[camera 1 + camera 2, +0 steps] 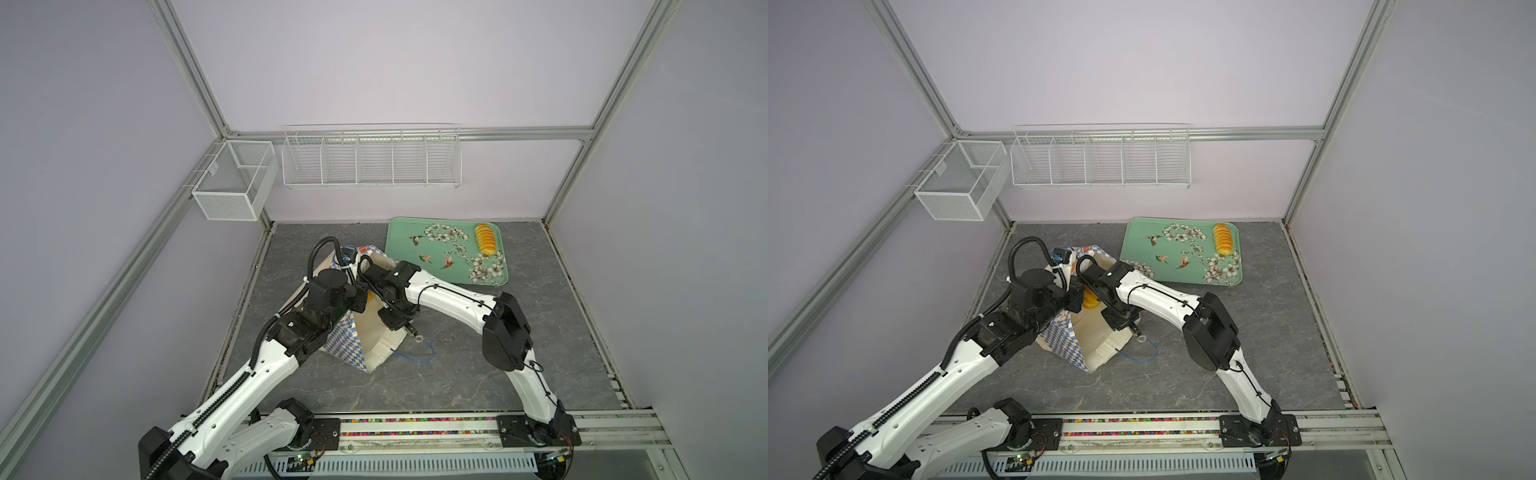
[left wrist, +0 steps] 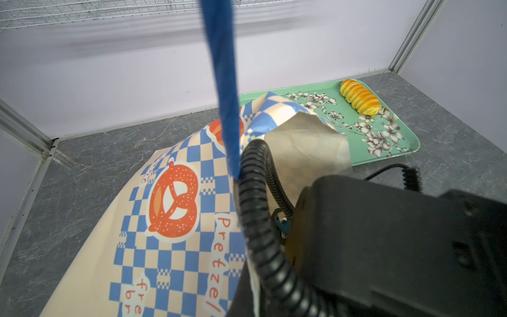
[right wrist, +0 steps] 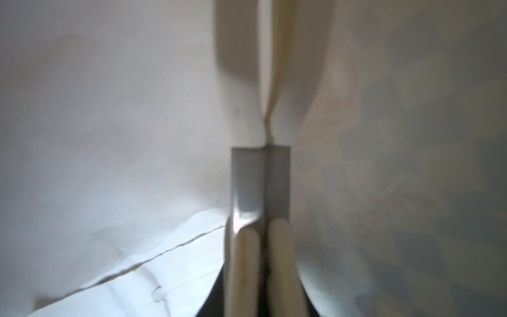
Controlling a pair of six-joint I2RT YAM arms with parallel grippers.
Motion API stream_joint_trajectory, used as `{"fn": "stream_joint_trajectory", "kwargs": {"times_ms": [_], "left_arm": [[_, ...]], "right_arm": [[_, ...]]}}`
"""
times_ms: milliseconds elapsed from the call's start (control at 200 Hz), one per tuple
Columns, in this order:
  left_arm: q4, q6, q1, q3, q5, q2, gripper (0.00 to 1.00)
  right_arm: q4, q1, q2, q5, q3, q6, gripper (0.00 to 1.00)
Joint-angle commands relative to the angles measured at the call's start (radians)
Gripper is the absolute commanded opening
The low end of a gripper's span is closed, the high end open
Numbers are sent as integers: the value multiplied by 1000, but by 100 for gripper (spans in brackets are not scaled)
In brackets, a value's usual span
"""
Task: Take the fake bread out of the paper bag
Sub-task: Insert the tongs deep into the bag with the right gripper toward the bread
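One fake bread (image 1: 485, 244) lies on the green tray (image 1: 399, 249) behind the "Pretzel" paper bag (image 2: 170, 247), another bread (image 1: 1089, 300) inside it. Right hand (image 1: 392, 322) squeezes metal tongs (image 3: 260, 175) inside; left hand (image 1: 1060, 257), closed, at its top.

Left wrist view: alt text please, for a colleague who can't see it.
The paper bag, blue-checked with orange pretzel prints, sags open, its blue cord handle stretched taut near the camera. Behind it one ribbed fake bread lies on the green flowered tray; a black arm housing blocks the foreground.
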Motion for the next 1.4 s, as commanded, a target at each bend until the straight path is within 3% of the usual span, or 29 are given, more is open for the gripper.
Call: {"fn": "stream_joint_trajectory", "kwargs": {"times_ms": [0, 180, 420, 540, 825, 1130, 1395], "left_arm": [[5, 7, -17, 34, 42, -3, 0], [20, -1, -17, 35, 51, 4, 0], [13, -7, -17, 43, 66, 8, 0], [12, -9, -17, 42, 66, -1, 0], [-2, -8, -17, 53, 79, -4, 0], [-10, -12, -18, 52, 79, -13, 0], [23, -29, -17, 41, 128, -2, 0]], "right_arm": [[-40, 7, -75, 23, -2, -24, 10], [36, -3, -130, -158, -68, 31, 13], [126, -6, -139, -299, -104, 105, 29], [150, -7, -136, -311, -97, 124, 36], [132, -12, -111, -258, -67, 150, 44], [205, -37, -176, -279, -178, 221, 47], [236, -51, -117, -311, -148, 243, 50]]}}
